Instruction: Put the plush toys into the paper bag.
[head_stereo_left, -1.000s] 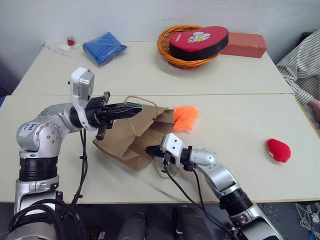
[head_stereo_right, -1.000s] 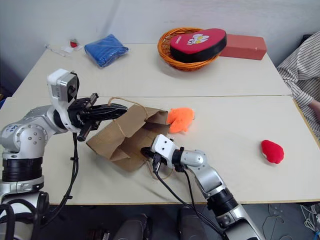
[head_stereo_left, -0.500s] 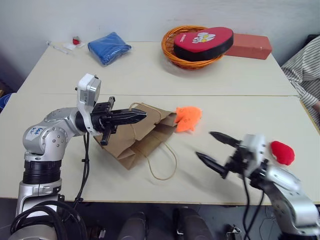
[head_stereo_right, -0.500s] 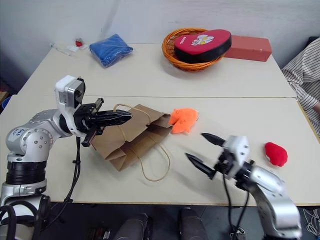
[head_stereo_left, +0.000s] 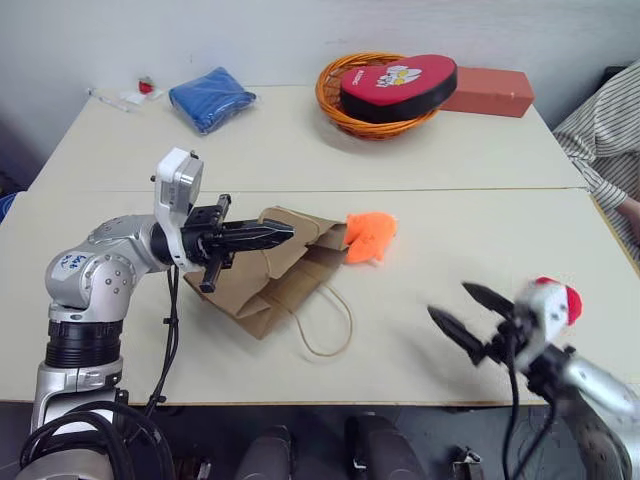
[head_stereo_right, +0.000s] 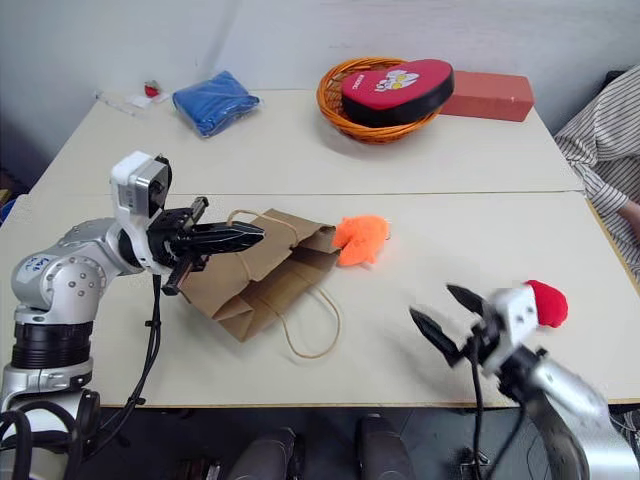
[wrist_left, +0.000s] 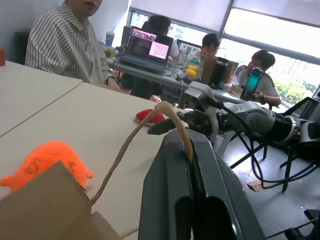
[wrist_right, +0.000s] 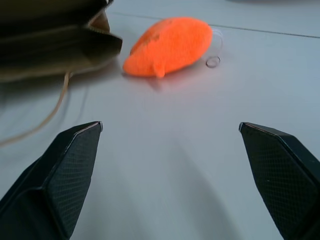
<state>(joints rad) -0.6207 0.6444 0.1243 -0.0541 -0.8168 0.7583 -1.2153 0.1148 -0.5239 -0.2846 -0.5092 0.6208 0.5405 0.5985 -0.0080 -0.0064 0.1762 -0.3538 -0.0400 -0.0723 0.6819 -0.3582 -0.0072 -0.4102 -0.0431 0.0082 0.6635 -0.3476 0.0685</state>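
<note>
The paper bag (head_stereo_left: 268, 275) lies on its side on the table (head_stereo_left: 300, 150), its mouth toward the orange plush toy (head_stereo_left: 368, 236), which sits just outside that mouth on the table surface. Whether anything lies inside the bag cannot be made out. The left claw (head_stereo_left: 282, 233) is pinched tight on one cord handle (wrist_left: 150, 131) of the bag (the other handle trails loose across the table). At the far edge, an orange wicker basket (head_stereo_left: 335, 105) holds a red heart-shaped cushion (head_stereo_left: 398, 85); a folded blue cloth (head_stereo_left: 210, 96) and a red box (head_stereo_left: 488, 90) lie beside it. The right claw (head_stereo_left: 468, 315) is spread wide and holds nothing, hovering near the table's front edge. The red plush toy (head_stereo_right: 545, 300) is partly hidden behind that arm's wrist. A person's striped sleeve (head_stereo_left: 605, 130) is cut off at the right.
</note>
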